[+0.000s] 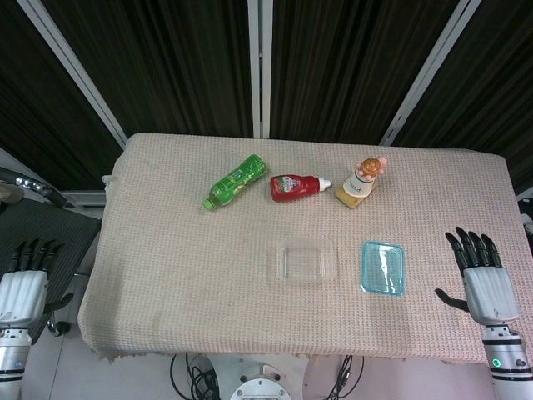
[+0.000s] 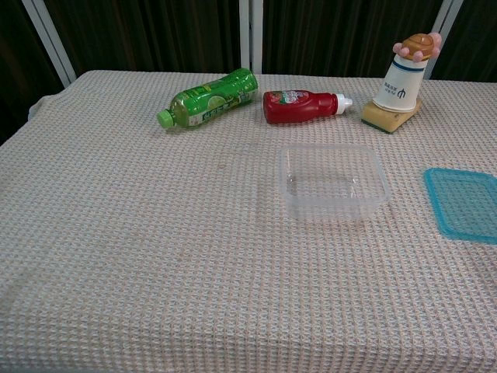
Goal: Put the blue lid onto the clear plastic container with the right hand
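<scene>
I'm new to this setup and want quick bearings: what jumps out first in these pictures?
The blue lid lies flat right of the table's middle, beside the clear plastic container at the middle. Behind them lie a green bottle and a red bottle. The right hand hovers with fingers spread, right of the lid.

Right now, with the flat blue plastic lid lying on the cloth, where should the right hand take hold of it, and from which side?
Probably by its right long edge. The flat blue plastic lid lies flat on the woven tablecloth, so only its thin rim offers purchase. The right hand waits open just right of it, and the clear plastic container sits to its left, so coming from the right keeps that side free.
</scene>
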`<state>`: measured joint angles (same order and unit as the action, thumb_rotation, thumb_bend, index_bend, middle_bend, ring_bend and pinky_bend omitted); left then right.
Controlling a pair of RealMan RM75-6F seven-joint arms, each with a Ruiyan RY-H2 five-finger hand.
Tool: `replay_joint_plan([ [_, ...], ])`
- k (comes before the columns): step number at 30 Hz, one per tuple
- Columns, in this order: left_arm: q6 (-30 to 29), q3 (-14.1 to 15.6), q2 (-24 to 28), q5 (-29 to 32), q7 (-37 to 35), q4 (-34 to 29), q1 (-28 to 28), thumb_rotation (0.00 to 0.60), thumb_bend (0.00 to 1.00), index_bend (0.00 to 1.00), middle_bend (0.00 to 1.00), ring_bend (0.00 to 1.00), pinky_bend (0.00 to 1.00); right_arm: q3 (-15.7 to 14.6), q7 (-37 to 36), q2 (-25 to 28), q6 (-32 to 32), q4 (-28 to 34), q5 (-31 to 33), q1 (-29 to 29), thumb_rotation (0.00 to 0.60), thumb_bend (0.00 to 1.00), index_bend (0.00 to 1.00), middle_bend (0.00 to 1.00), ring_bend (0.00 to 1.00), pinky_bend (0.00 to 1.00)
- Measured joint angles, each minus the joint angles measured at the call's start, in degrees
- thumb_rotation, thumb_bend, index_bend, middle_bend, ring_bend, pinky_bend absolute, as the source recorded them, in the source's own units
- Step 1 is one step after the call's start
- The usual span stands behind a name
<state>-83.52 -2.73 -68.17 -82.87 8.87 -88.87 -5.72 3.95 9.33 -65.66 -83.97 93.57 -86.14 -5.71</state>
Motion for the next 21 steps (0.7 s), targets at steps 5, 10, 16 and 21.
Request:
replay_joint_plan([
  [5,0.4,0.3,-1.1,0.6,-0.1,0.8,0.2,0.600,0.00,0.16,0.10,0.00,0.04,0.1,0.5,0.6,1.8,1.1,0.2,-1.1,0.600,0.00,0.00,0.03,0.00,0.00],
  [10,-0.7,0.3,-1.2,0.2,0.0,0.8,0.6,0.600,0.00,0.16,0.10,0.00,0.04,0.2,0.8,0.7,2.7,1.5,0.0,-2.0,0.600,0.00,0.00,0.03,0.00,0.00],
  [16,-1.3,0.4,-1.1,-0.4,0.3,0.3,0.8,0.600,0.00,0.16,0.10,0.00,0.04,-0.2,0.6,0.4,5.5,0.6,0.5,-3.0,0.600,0.00,0.00,0.03,0.00,0.00],
  [21,-1.6,0.4,-1.3,-0.7,0.4,0.1,0.8,0.600,0.00,0.16,0.10,0.00,0.04,-0.5,0.8,-1.0,9.0,-2.5,1.8,-4.4,0.600,0.00,0.00,0.03,0.00,0.00],
])
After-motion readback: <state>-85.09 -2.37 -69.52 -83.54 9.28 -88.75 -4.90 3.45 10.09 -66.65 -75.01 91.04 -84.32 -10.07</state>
